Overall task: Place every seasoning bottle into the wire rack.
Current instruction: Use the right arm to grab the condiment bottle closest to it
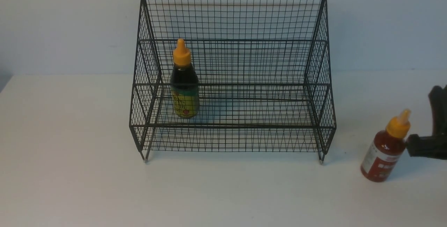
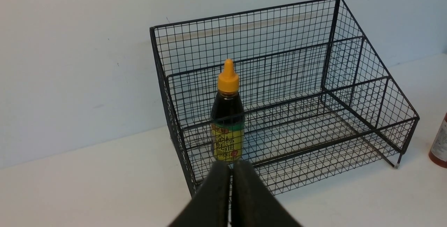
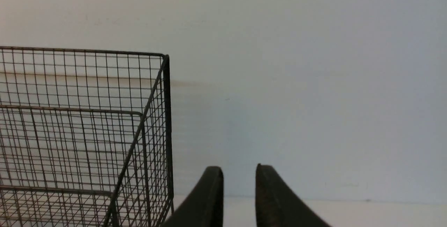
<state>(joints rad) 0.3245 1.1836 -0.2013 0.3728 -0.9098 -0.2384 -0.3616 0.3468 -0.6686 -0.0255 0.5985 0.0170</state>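
Seasoning bottles, half placed: dark bottle point(image 1: 185, 87) upright in wire rack point(image 1: 230, 17), lower tier, left. Red bottle point(image 1: 384, 153) upright on table point(image 1: 70, 167), right of rack. Right gripper point(image 3: 239, 185) narrowly parted, empty; left gripper point(image 2: 230, 174) closed, empty.

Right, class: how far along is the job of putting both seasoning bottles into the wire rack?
About half done. The dark bottle stands on the lower tier of the wire rack. The red bottle stands on the table, with the right end effector beside it and no grip visible. Left: racking it.
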